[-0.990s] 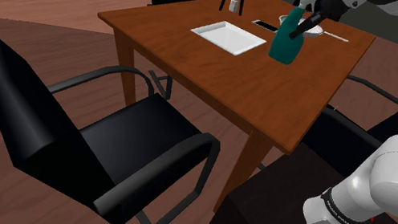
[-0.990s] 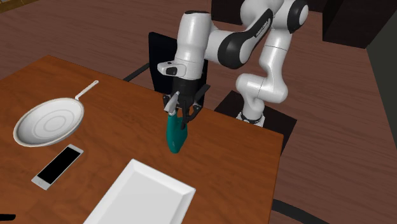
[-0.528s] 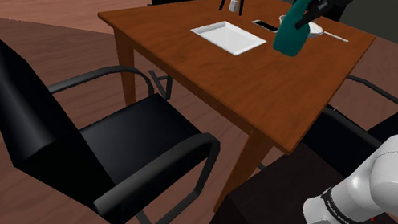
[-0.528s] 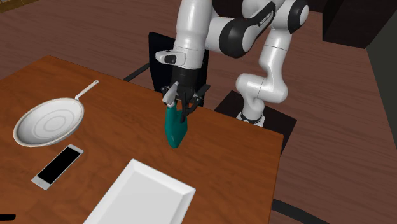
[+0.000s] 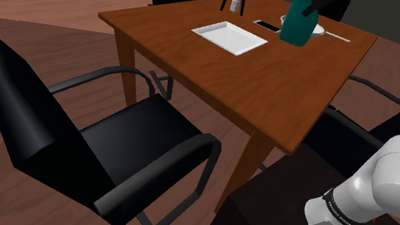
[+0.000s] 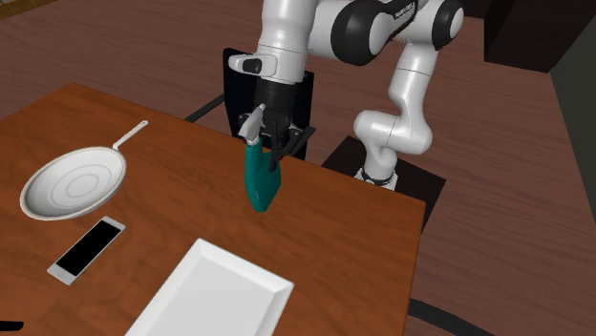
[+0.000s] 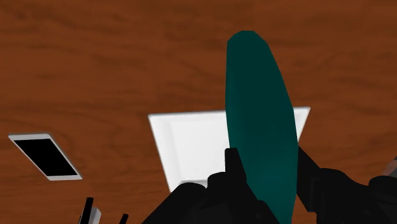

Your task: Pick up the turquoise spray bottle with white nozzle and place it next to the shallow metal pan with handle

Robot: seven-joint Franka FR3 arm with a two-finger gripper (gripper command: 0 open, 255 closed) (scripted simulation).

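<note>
1. Since one second ago the bottle (image 6: pixel 261 183) has risen higher off the table (image 6: pixel 181 157). In the second exterior view it has also shifted slightly toward that view's left, with the arm more upright above it.
2. Your gripper (image 6: pixel 270 156) is clamped on the bottle's upper part, just under the pale nozzle (image 6: pixel 251 127). In the wrist view both black fingers (image 7: pixel 233 167) press against the teal body from either side.
3. You see the bottle hanging clear of the tabletop, tilted, with its base pointing down toward the table.
4. The pan (image 6: pixel 74 181) lies flat on the table toward the second exterior view's left, well apart from the bottle. Its handle points toward the far edge in that view.
5. You find a phone (image 6: pixel 87 249) flat on the table just beside the pan, on the nearer side in the second exterior view.
6. A white tray (image 6: pixel 215 296) sits near the second exterior view's bottom edge. In the wrist view it lies on the table behind the hanging bottle.
7. In the shoulder view, a black chair (image 5: pixel 65 128) stands in front of the table's near corner.
</note>
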